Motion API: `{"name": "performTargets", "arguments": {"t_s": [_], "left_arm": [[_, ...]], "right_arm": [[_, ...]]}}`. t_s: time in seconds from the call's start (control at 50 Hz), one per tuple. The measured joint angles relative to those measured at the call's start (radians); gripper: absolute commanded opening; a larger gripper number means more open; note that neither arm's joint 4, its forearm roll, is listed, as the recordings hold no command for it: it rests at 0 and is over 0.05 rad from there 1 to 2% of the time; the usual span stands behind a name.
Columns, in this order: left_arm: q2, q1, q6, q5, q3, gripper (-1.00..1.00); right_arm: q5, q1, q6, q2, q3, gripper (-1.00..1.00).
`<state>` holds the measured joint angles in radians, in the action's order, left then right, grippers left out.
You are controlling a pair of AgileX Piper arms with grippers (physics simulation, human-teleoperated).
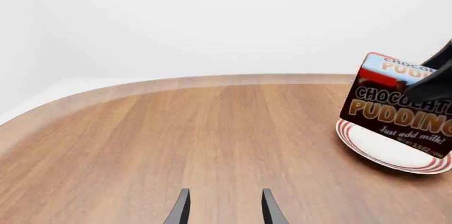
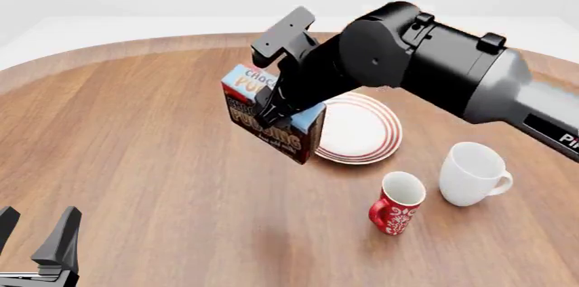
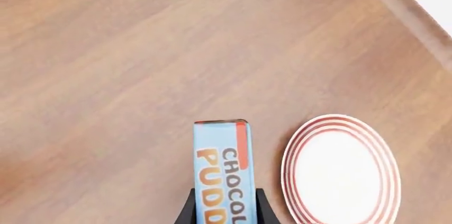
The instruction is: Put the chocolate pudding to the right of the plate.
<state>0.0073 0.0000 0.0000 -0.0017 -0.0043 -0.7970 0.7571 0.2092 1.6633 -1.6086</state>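
My right gripper [image 2: 276, 107] is shut on the chocolate pudding box [image 2: 271, 121] and holds it tilted in the air, above the table by the left edge of the plate [image 2: 375, 127]. The box shows its light-blue top in the right wrist view [image 3: 222, 173], clamped between the fingers, with the red-ringed white plate [image 3: 339, 171] beside it. In the left wrist view the box [image 1: 399, 102] hangs in front of the plate [image 1: 388, 150]. My left gripper [image 2: 36, 236] is open and empty, low at the near left of the table; its fingers [image 1: 180, 208] show above bare wood.
A plain white mug [image 2: 470, 173] and a small red patterned mug [image 2: 396, 203] stand to the right of and nearer than the plate. The right arm [image 2: 434, 63] reaches across the table's right half. The wooden table [image 2: 135, 131] has a straight far edge.
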Motion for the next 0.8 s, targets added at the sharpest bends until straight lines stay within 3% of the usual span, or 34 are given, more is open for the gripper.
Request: {"name": "performTargets", "arguments": {"t_s": [0.26,0.62,0.8], "left_arm": [[0.0,0.0,0.0,0.0,0.0,1.0],[0.0,0.0,0.0,0.0,0.0,1.0],[0.0,0.0,0.0,0.0,0.0,1.0]], "right_arm": [[-0.071,-0.02,0.024,0.044,-0.195,-1.0],[-0.309,-0.084,0.06,0.236,-0.69,-1.0],[-0.377,-0.129,0.065,0.301,-0.848,-1.0]]}}
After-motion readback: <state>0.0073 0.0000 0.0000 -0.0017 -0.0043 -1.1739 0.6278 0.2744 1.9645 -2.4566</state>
